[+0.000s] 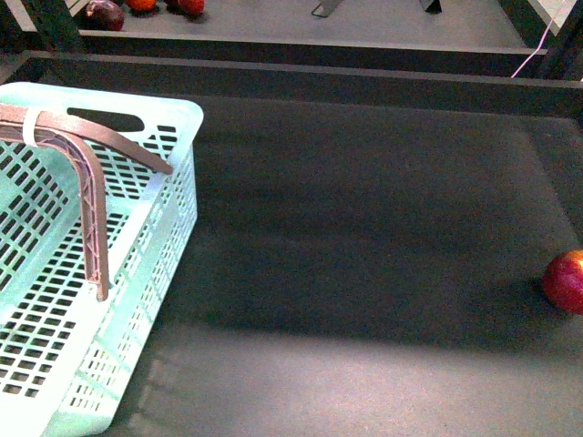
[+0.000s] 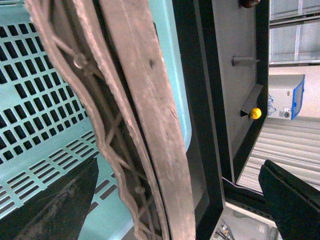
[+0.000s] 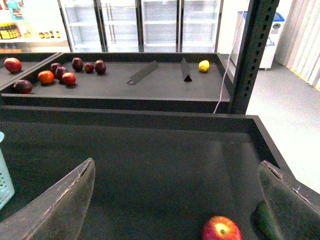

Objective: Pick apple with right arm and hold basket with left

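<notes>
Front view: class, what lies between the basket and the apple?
Nothing; only bare dark tabletop stretches between basket and apple, shown in the front view.

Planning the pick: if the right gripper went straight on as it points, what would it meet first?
Likely the bare tabletop, the apple lying below and to the right of the line of the right gripper; depth is unclear, so it could reach the table's far rim first.
</notes>
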Controlling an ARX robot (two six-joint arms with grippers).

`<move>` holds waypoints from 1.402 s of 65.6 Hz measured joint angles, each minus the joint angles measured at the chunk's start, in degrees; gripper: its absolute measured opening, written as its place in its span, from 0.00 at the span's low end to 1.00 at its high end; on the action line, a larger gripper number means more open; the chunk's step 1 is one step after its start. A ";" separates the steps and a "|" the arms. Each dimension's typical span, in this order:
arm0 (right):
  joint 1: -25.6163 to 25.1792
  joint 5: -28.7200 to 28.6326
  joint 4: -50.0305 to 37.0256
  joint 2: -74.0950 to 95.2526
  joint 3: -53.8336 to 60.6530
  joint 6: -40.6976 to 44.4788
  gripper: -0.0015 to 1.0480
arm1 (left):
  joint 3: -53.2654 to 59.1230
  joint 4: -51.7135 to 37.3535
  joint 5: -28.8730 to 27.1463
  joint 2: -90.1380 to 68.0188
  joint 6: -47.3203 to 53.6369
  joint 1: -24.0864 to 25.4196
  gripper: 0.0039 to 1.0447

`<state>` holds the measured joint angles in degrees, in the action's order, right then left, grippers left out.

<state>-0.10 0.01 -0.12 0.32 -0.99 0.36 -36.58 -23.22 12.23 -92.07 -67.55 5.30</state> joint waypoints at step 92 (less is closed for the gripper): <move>0.00 0.00 0.00 0.00 0.00 0.00 0.92 | -3.32 9.68 -6.32 6.95 6.40 -5.55 0.15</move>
<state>-0.10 0.01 -0.12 0.32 -0.99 0.36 -39.90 -13.54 5.91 -85.12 -61.14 -0.25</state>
